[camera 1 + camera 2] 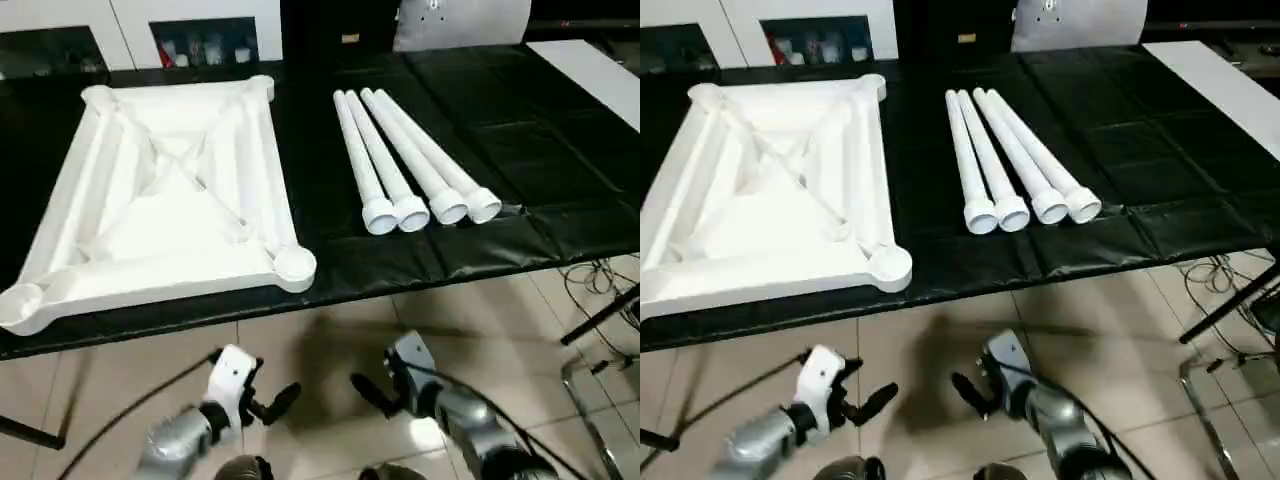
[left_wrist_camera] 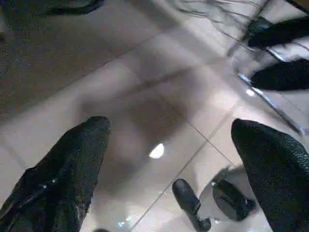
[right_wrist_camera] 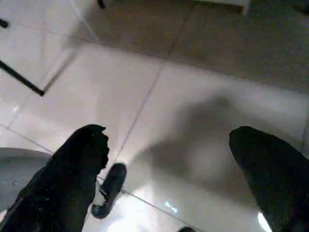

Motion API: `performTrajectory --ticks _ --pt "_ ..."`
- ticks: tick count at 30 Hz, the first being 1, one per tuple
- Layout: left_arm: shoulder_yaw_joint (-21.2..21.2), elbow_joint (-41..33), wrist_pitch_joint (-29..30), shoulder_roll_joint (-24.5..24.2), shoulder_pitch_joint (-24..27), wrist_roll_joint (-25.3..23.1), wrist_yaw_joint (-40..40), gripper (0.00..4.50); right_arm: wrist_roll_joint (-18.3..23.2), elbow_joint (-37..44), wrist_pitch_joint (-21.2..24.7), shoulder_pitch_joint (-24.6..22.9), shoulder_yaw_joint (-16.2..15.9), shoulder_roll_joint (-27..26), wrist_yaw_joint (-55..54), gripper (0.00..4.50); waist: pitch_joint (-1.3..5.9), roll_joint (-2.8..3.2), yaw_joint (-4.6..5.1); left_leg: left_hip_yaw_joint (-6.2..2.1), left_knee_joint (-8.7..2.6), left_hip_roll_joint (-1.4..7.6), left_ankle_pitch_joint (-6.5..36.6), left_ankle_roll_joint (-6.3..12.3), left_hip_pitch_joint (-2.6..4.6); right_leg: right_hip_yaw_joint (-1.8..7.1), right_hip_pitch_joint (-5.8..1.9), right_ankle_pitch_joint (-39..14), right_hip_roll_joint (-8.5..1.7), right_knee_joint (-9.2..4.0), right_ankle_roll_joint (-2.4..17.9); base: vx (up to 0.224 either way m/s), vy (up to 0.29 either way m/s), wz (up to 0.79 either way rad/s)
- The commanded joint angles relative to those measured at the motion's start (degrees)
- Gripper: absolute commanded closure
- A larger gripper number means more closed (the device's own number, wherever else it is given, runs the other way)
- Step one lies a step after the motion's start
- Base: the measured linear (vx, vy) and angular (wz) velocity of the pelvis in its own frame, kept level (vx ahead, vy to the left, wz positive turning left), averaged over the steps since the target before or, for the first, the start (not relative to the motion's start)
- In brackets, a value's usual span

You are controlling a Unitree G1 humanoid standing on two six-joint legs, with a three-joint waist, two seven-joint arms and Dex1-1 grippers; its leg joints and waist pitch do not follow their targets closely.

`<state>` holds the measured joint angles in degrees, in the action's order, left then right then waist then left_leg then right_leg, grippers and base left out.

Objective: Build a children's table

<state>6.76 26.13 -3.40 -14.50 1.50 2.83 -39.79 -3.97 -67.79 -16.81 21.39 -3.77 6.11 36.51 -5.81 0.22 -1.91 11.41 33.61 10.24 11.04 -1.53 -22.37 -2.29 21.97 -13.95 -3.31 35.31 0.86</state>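
We have fitted nothing yet: tabletop lies underside-up, four legs loose at its three o'clock, left gripper and right gripper both released.

Forearms silver, rounded, glossy. Left tool: white boxy wrist block with small dark dots, two black fingers. Right tool: grey wrist housing, black fingers. Thin black cable along each forearm. Fingers matte black, finely textured, blunt tapered tips.
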Motion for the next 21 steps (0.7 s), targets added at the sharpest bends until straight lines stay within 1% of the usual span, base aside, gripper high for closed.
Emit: performTrajectory --ticks 1,2,3,4,5,6,7,8,9,10,11,12,13,14,15,16,17,18,19,20,21 --pt "0.5 -2.3 1.5 -1.3 -0.2 0.9 -2.5 0.07 0.9 1.5 0.7 1.3 -0.2 0.0 2.7 0.0 2.26 0.31 -0.23 -1.68 -4.64 4.77 9.0 6.93 1.04 2.81 -1.43 1.1 -5.56 -3.53 17.0 0.0 0.0 0.0" --pt "0.3 -4.0 2.0 -1.9 -0.2 1.4 -3.0 0.07 0.9 1.8 0.7 2.3 -0.4 0.0 3.6 0.0 2.06 0.0 -0.14 -1.57 -4.7 4.81 9.4 6.38 1.16 2.89 -1.28 0.5 -5.48 -3.53 17.2 0.0 0.0 0.0" --pt "-0.3 -6.4 3.5 -2.6 -0.5 2.7 -3.7 0.07 1.3 2.1 1.1 4.0 -0.4 -0.1 5.1 0.0 2.03 0.01 -0.26 -1.47 -4.67 4.83 9.2 6.0 1.42 2.91 -1.19 0.7 -5.48 -3.49 17.5 0.0 0.0 0.0" --pt "-0.4 -8.3 5.0 -2.7 -0.2 3.7 -4.3 0.07 1.5 2.2 0.7 4.8 -0.2 -0.2 5.7 0.0 1.98 -0.03 -0.28 -1.39 -4.58 4.83 7.9 5.97 1.42 2.95 -1.24 2.6 -5.46 -3.19 17.9 0.0 0.0 0.0" --pt "-0.4 -8.3 5.0 -2.7 -0.2 3.7 -4.3 0.07 1.5 2.2 0.7 4.8 -0.2 -0.2 5.7 0.0 1.98 -0.03 -0.28 -1.39 -4.58 4.83 7.9 5.97 1.42 2.95 -1.24 2.6 -5.46 -3.19 17.9 0.0 0.0 0.0" --pt "-0.8 -12.0 7.0 -3.3 0.1 5.2 -5.1 0.07 2.6 1.6 0.7 7.0 0.4 -0.8 8.4 0.0 1.91 0.03 -0.3 -1.36 -4.47 4.8 6.4 6.57 1.37 2.93 -1.3 4.9 -5.46 -2.87 18.1 0.0 0.0 0.0" --pt "-1.0 -12.7 7.6 -3.5 -0.1 5.4 -5.3 0.07 2.8 1.3 0.7 7.7 0.5 -0.9 8.9 0.0 2.09 -0.14 -0.33 -1.34 -4.36 4.77 5.5 6.95 1.41 2.92 -1.35 5.9 -5.46 -2.82 18.3 0.0 0.0 0.0" --pt "-1.1 -12.7 7.9 -3.7 -0.6 5.6 -5.4 0.07 2.9 1.1 0.6 8.4 0.5 -1.0 9.2 0.0 2.16 -0.32 -0.32 -1.24 -4.2 4.72 4.5 7.35 1.38 2.9 -1.34 7.1 -5.34 -2.65 18.4 0.0 0.0 0.0" --pt "-1.1 -12.3 7.6 -3.6 -1.2 5.7 -5.8 0.07 3.1 0.7 0.8 9.1 0.5 -1.3 10.6 0.0 2.22 -0.18 -0.46 -1.17 -4.0 4.57 2.9 8.15 1.4 2.86 -1.29 8.8 -5.3 -2.48 18.6 0.0 0.0 0.0" --pt "-0.9 -11.8 7.3 -3.6 -1.8 5.7 -6.2 0.07 3.1 0.3 0.8 9.8 0.5 -1.4 12.0 0.0 2.22 -0.42 -0.56 -1.08 -3.88 4.49 2.4 8.7 1.41 2.83 -1.3 9.4 -5.24 -2.43 18.5 0.0 0.0 0.0" --pt "-0.7 -10.9 7.5 -3.6 -2.8 6.2 -7.6 0.07 3.0 -0.3 1.2 10.8 0.5 -1.6 13.2 0.0 2.23 -0.39 -0.62 -1.09 -3.83 4.45 2.2 8.89 1.36 2.82 -1.36 9.5 -5.29 -2.36 18.5 0.0 0.0 0.0" --pt "-0.1 -8.8 7.9 -3.5 -4.3 6.4 -9.4 0.07 2.8 -1.0 2.1 12.2 0.3 -1.8 15.0 0.0 2.42 -0.29 -0.93 -1.12 -3.69 4.37 1.3 9.1 1.36 2.74 -1.46 9.9 -5.33 -2.21 18.7 0.0 0.0 0.0" --pt "0.2 -7.8 7.6 -3.5 -4.7 6.1 -9.6 0.07 2.6 -1.2 2.3 12.4 0.1 -1.8 15.2 0.0 2.44 -0.26 -1.01 -1.13 -3.65 4.33 0.8 9.14 1.4 2.73 -1.42 10.2 -5.26 -2.16 18.8 0.0 0.0 0.0" --pt "1.0 -4.8 6.9 -3.3 -5.8 5.2 -10.1 0.07 2.0 -1.5 2.8 13.1 -0.4 -1.7 15.6 0.0 2.47 -0.38 -1.05 -1.11 -3.58 4.3 0.3 9.31 1.37 2.69 -1.39 10.8 -5.23 -2.06 18.7 0.0 0.0 0.0" --pt "1.6 -0.9 5.8 -2.9 -7.2 4.1 -9.8 0.07 1.3 -1.9 3.5 13.7 -1.1 -1.5 15.7 0.0 2.52 -0.36 -1.12 -1.13 -3.5 4.24 0.2 9.42 1.42 2.68 -1.39 10.8 -5.26 -2.04 18.6 0.0 0.0 0.0" --pt "1.8 0.9 5.2 -2.6 -7.8 3.6 -9.5 0.07 1.0 -2.1 3.9 14.0 -1.4 -1.4 15.6 0.0 2.63 -0.64 -1.18 -1.16 -3.47 4.25 0.0 9.44 1.44 2.67 -1.48 10.8 -5.3 -1.98 18.4 0.0 0.0 0.0" --pt "1.9 4.7 4.1 -2.0 -9.2 2.8 -8.5 0.07 0.3 -2.4 4.7 14.6 -2.1 -1.1 14.6 0.0 2.68 -0.54 -1.25 -1.19 -3.39 4.25 -0.1 9.43 1.47 2.7 -1.48 10.8 -5.43 -1.97 18.3 0.0 0.0 0.0" --pt "1.6 9.1 2.7 -1.0 -10.7 2.2 -7.2 0.07 -1.0 -2.6 5.8 15.1 -3.0 -0.7 12.2 0.0 2.84 -0.65 -1.3 -1.18 -3.38 4.25 0.3 8.89 1.48 2.71 -1.56 10.2 -5.55 -2.04 18.2 0.0 0.0 0.0" --pt "1.4 12.4 1.4 -0.5 -11.7 1.5 -5.9 0.07 -1.4 -2.6 6.1 15.3 -3.3 -0.6 11.8 0.0 2.79 -0.53 -1.39 -1.26 -3.43 4.32 0.6 8.49 1.52 2.72 -1.46 9.7 -5.61 -2.09 18.2 0.0 0.0 0.0" --pt "1.2 16.8 -0.3 0.2 -13.1 0.6 -4.2 0.07 -2.3 -2.5 6.9 15.5 -3.8 -0.2 9.8 0.0 2.63 -0.55 -1.42 -1.25 -3.5 4.17 1.5 8.09 1.52 2.78 -1.39 8.8 -5.52 -2.42 17.8 0.0 0.0 0.0" --pt "1.2 19.3 -1.4 0.4 -14.0 0.2 -3.7 0.07 -2.2 -2.6 7.0 15.5 -3.6 -0.3 9.6 0.0 2.74 -0.57 -1.55 -1.31 -3.54 4.33 2.3 7.55 1.64 2.87 -1.52 8.4 -5.8 -2.4 17.8 0.0 0.0 0.0"
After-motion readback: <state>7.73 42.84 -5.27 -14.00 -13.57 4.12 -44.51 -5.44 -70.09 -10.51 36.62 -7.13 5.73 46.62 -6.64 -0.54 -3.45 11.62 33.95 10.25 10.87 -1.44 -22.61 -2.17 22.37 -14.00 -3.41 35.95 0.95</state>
